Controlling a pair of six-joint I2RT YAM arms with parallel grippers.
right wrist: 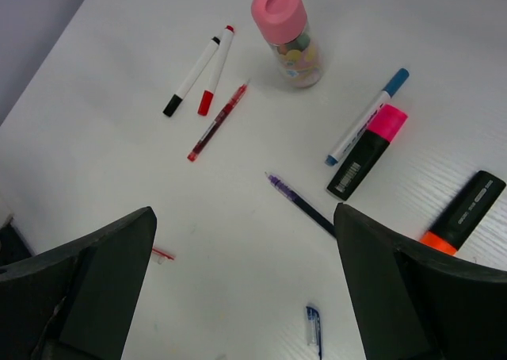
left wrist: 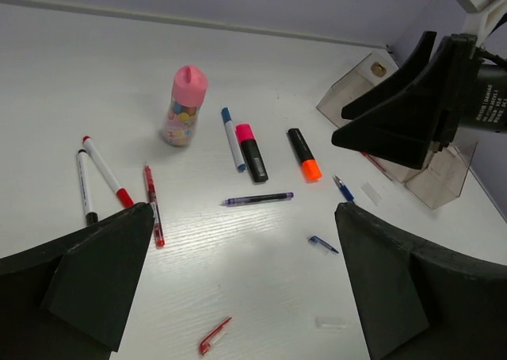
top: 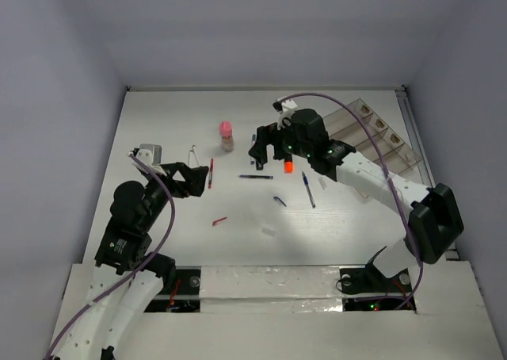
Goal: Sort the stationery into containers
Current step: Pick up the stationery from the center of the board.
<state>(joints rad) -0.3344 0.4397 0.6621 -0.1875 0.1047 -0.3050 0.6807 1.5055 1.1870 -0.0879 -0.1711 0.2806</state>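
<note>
1. Overhead, I saw the left end effector (top: pixel 190 181) released, jaws wide, hovering above the tabletop (top: pixel 158 122) beside a red pen (top: pixel 210 173).
2. My right end effector (top: pixel 265 147) was released too, gripping nothing, near the orange marker (top: pixel 288 167).
3. A blue pen (top: pixel 307 189) and the upright pink-capped bottle (top: pixel 226 135) sat on the tabletop with them, all outside the clear tray (top: pixel 394 142) at the far right.

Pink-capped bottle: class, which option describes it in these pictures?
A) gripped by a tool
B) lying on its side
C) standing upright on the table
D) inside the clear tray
C: the pink-capped bottle stands upright on the white table, cap uppermost, among the pens.
</note>
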